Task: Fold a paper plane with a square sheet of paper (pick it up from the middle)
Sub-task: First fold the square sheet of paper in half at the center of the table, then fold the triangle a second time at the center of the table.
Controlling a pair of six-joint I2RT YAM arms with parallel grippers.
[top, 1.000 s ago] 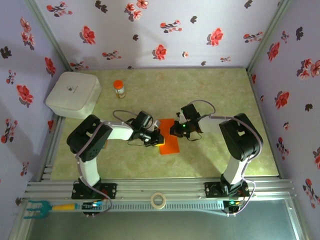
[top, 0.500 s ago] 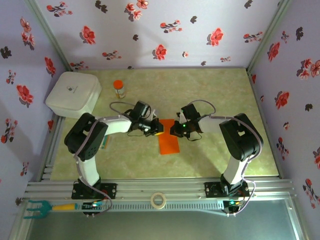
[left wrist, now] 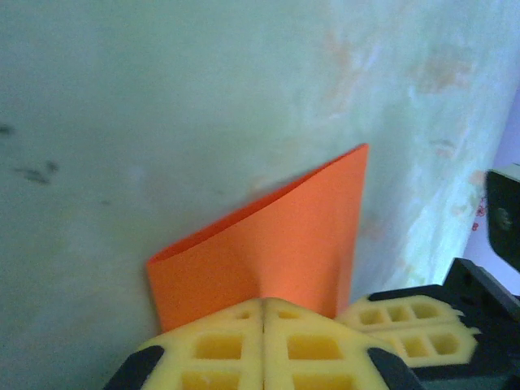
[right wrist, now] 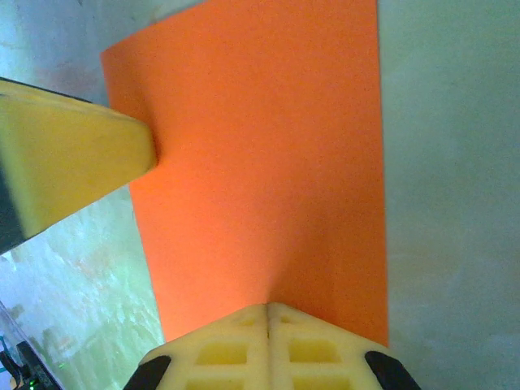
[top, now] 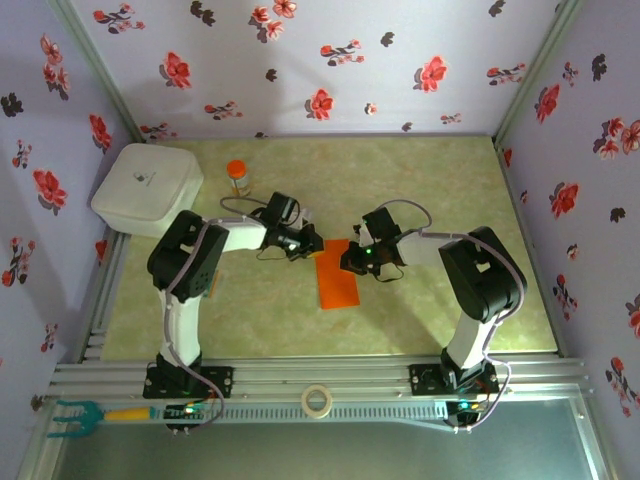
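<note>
The square sheet of paper (top: 337, 276) is bright orange and lies on the table folded into a narrow oblong. My left gripper (top: 312, 243) is shut, its tips set down on the sheet's far left corner. In the left wrist view the paper (left wrist: 284, 236) dimples at the closed left gripper (left wrist: 264, 301). My right gripper (top: 350, 262) is shut too, its tips on the far right edge. The right wrist view has the paper (right wrist: 260, 162) spreading away from the right gripper (right wrist: 268, 307), with the left gripper's fingertip (right wrist: 81, 154) on its corner.
A white box (top: 148, 190) sits at the far left. An orange-capped bottle (top: 238, 177) stands beside it. A tape roll (top: 318, 401) and a teal-headed tool (top: 75, 415) lie on the near rail. Flowered walls close in three sides.
My left gripper, shut throughout, has travelled from the sheet's near left edge up to its far left corner. The right gripper and the paper have stayed put.
</note>
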